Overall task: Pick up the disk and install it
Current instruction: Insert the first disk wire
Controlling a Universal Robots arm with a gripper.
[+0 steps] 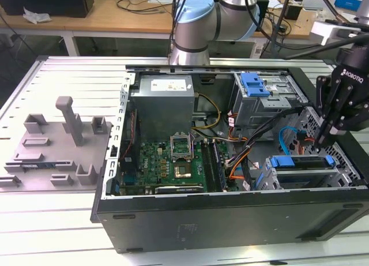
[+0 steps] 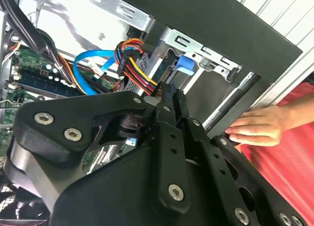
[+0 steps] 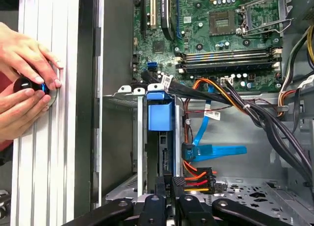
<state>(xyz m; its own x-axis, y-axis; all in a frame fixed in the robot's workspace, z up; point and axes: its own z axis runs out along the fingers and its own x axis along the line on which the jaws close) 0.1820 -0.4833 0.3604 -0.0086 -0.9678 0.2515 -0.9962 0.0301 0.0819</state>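
The disk (image 1: 301, 162) sits in the drive cage at the case's front corner, on the exterior view's right, its blue frame showing along the top. In the first wrist view the disk (image 3: 164, 152) is seen edge-on in the cage, under its blue frame end (image 3: 161, 115). My gripper (image 1: 319, 141) hangs just behind the disk's rear end, beside the orange and red cables. Its fingers (image 3: 160, 187) are closed on the black plug of these cables, and the fingertips (image 2: 169, 96) point into the cage.
The open computer case (image 1: 230, 217) lies on a slatted table. Inside it are a motherboard (image 1: 173, 159), a grey power supply (image 1: 164, 107), an upper bay with a blue latch (image 1: 255, 84) and blue data cables (image 3: 216, 150). A person's hands (image 3: 27, 84) rest on the table beside the case.
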